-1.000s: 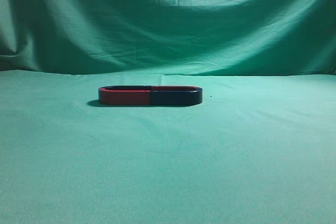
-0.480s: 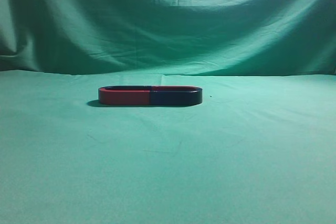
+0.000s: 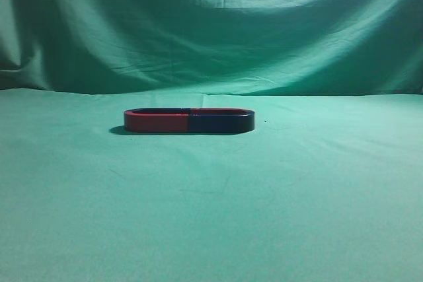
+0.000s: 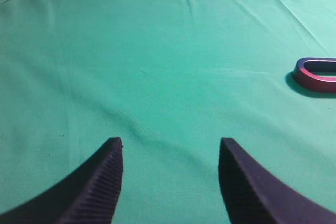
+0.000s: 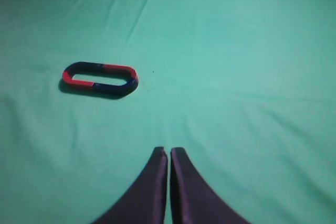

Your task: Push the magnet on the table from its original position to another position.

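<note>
While both grippers hang clear of the magnet, the push has not begun.
The right gripper (image 5: 169,153), fingers pressed together and holding nothing, looks best placed; it must travel forward and left to meet the dark end. The left gripper (image 4: 170,145) stands spread apart and empty. The magnet (image 3: 221,122) lies flat mid-tabletop (image 3: 211,216), navy-black side face, thin red rim, touching end to end a red-faced magnet (image 3: 157,121).
</note>
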